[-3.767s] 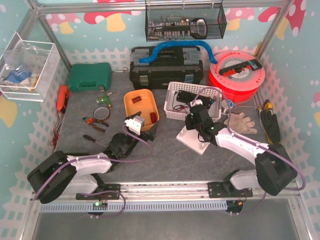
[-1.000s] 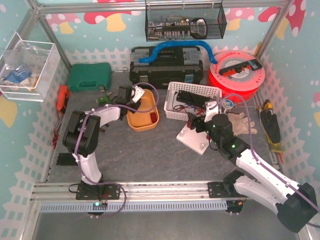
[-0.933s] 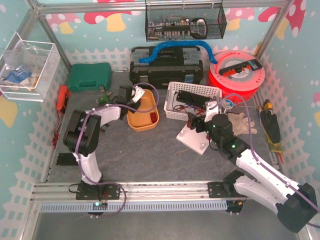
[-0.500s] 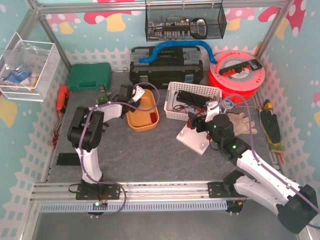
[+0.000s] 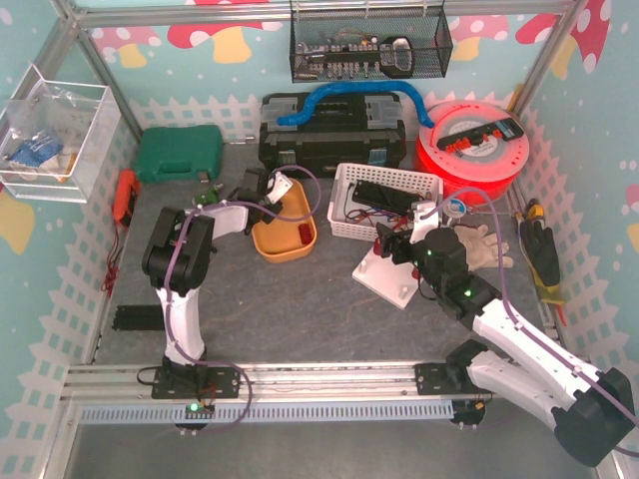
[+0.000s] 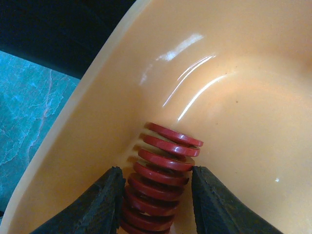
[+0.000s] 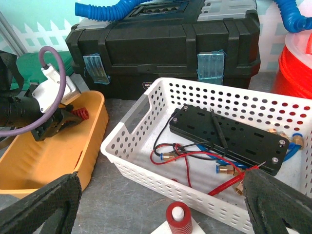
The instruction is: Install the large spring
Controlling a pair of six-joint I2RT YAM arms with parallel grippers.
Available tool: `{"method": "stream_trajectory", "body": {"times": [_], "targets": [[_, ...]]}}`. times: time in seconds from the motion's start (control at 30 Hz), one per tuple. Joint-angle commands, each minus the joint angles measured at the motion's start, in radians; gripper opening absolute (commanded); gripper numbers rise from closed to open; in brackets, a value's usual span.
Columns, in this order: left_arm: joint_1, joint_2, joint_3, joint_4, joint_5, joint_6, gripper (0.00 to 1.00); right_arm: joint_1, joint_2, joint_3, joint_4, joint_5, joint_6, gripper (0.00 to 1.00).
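The large spring [image 6: 163,170], a red coil, stands in the back left corner of the orange bin [image 6: 243,73]. My left gripper [image 6: 156,171] is down in the bin with a black finger on each side of the spring, not yet closed on its coils. From above, the left gripper [image 5: 268,190] sits over the bin's [image 5: 280,244] far left end. The right wrist view shows the spring [image 7: 80,114] at the left fingertips. My right gripper [image 7: 163,195] hangs open over a white base plate [image 5: 389,279], where another red spring [image 7: 179,220] sits on a white peg.
A white perforated basket [image 5: 384,205] with a black plate and wires stands between the bin and the right arm. Behind are a black toolbox [image 5: 334,135], a red spool [image 5: 474,150] and a green case [image 5: 180,152]. A glove [image 5: 479,244] lies at the right.
The left arm has straightened and reached further into the orange bin, and its jaws have narrowed around the red spring. The right arm has risen, and its gripper has opened.
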Motion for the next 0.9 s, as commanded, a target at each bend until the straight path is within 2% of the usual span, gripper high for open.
{"method": "stream_trajectory", "body": {"times": [0.0,0.4,0.57,0.87], "targets": [[0.008,0.014,0.004,-0.045,0.030,0.020,0.41,-0.003,-0.004,-0.011,0.016,0.014,-0.014,0.90],[-0.017,-0.038,-0.012,-0.128,0.158,0.018,0.39,-0.002,-0.020,-0.012,0.010,0.015,-0.014,0.90],[-0.018,-0.040,-0.010,-0.129,0.105,0.011,0.45,-0.002,-0.029,-0.014,0.009,0.013,-0.014,0.90],[-0.018,0.015,0.018,-0.130,0.099,-0.008,0.44,-0.002,-0.034,-0.016,0.008,0.021,-0.014,0.90]]}}
